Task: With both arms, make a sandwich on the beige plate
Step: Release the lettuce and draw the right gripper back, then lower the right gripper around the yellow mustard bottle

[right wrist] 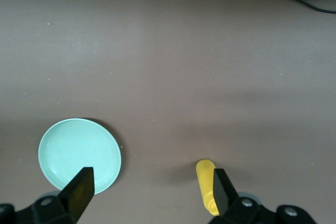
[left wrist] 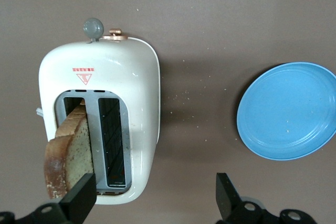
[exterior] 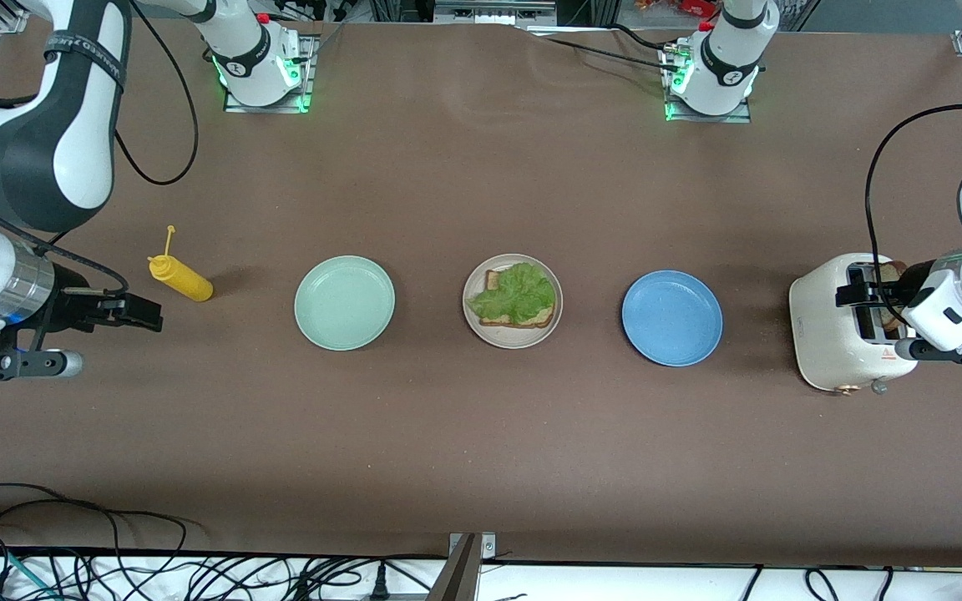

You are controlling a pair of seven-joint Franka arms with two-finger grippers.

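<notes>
Beige plate [exterior: 471, 321] mid-table btwn mint plate [exterior: 344, 302] & blue plate [exterior: 671, 317]: toast slice [exterior: 541, 318], ruffled lettuce [exterior: 516, 294] on top. L gripper [left wrist: 155, 199] over toaster [exterior: 832, 334], jaws wide. R gripper [right wrist: 152, 195] over mustard bottle [exterior: 180, 278], jaws wide.

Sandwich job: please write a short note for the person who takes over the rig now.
Left gripper: open, over the white toaster at the left arm's end of the table; a toast slice stands up from one slot, not gripped.
Right gripper: open, holds nothing, waits beside the yellow squeeze bottle.
Beige plate: between the mint plate and the blue plate.
Done: bottom toast and lettuce on the beige plate.
Left: grip the toaster slice and lay it on the lettuce.
</notes>
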